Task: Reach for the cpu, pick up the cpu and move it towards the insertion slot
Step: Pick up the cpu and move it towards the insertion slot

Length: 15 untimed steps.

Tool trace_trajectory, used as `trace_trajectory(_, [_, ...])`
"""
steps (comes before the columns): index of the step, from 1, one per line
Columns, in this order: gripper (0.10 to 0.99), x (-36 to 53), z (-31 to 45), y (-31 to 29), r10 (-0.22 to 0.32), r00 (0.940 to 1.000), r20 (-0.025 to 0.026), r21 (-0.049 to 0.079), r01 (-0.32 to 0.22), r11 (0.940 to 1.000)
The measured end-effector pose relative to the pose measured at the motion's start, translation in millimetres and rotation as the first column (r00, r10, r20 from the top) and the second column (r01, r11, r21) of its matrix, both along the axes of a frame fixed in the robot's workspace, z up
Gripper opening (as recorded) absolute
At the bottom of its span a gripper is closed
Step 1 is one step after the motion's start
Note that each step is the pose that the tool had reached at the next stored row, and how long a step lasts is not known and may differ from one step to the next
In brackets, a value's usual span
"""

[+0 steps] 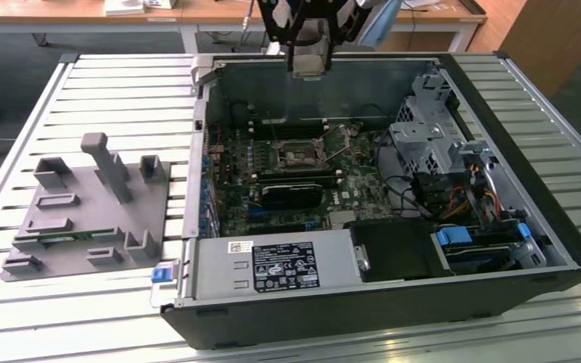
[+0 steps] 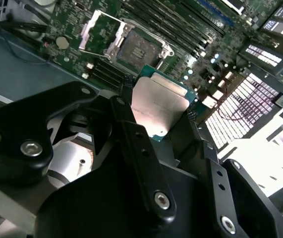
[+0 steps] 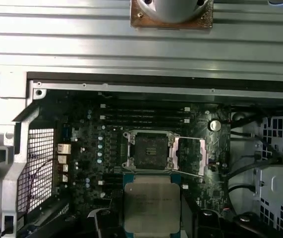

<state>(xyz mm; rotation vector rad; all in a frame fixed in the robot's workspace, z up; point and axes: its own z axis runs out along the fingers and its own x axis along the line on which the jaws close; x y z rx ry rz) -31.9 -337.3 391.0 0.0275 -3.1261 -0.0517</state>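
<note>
My gripper (image 1: 308, 59) hangs above the back wall of the open computer case, shut on the cpu (image 1: 308, 68). In both wrist views the cpu (image 2: 158, 104) (image 3: 151, 206) is a flat silvery square with a green rim, clamped between two black fingers (image 2: 126, 114). The insertion slot (image 1: 296, 155) is a dark square socket with a shiny frame on the motherboard, below and in front of the gripper. Its metal frame stands flipped open beside the socket (image 3: 150, 148) (image 2: 136, 47). The cpu is in the air, apart from the slot.
A grey tray (image 1: 79, 219) with upright posts lies on the slatted table at the exterior view's left. Inside the case are a black block (image 1: 290, 189), a labelled power supply (image 1: 270, 266), a metal drive cage (image 1: 427, 136) and cables (image 1: 462, 200).
</note>
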Motion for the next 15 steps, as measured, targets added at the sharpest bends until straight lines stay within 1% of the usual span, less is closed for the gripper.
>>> trace_trajectory(2, [0.545,7.2,-0.4,0.1,0.000,1.0000,0.0000,0.000,0.000,1.0000])
trace_trajectory(7, [0.545,20.1,-1.6,0.1,0.000,1.0000,0.0002,0.000,0.000,1.0000])
trace_trajectory(15, [0.545,20.2,-1.6,0.1,0.000,1.0000,0.0000,0.000,0.000,1.0000])
